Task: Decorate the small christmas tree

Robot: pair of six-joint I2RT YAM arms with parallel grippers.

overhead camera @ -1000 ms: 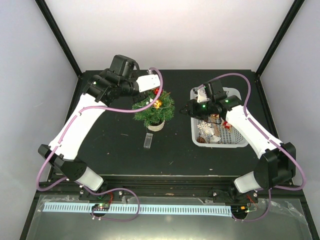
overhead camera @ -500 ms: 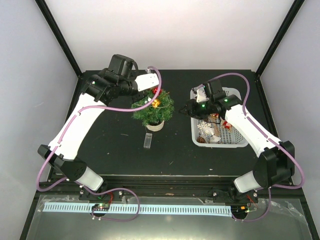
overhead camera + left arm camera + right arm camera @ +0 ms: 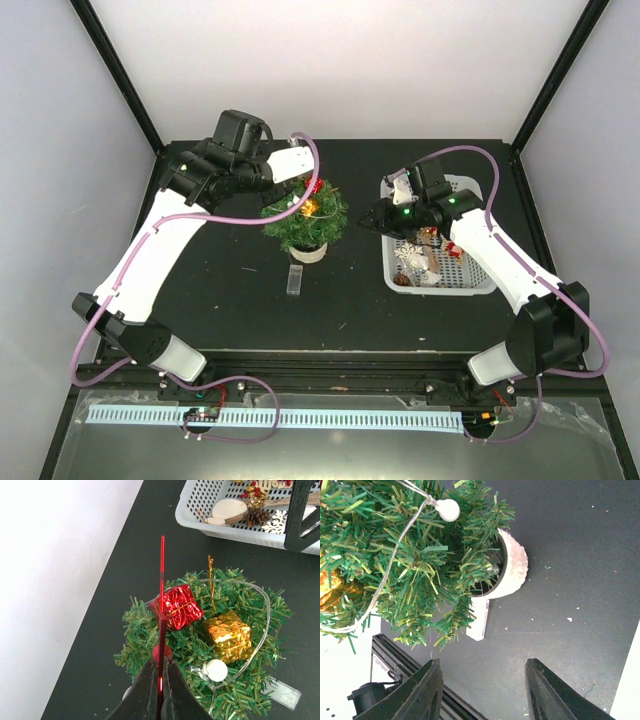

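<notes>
Right, small christmas tree (image 3: 306,218) stood upright, white basket (image 3: 388,262) well to its right. Left gripper (image 3: 160,680) hung above the tree, fingers pinched on a thin red ornament (image 3: 162,580). Right gripper (image 3: 481,680) sat just right of the tree, fingers apart, empty. I saw a clear strip (image 3: 295,281) just before its base; red gift (image 3: 177,607) and gold gift (image 3: 228,635) crowded its top.

The top view looks down on the whole bench (image 3: 230,300); both wrist views sit close, sharing the small christmas tree (image 3: 245,605).
</notes>
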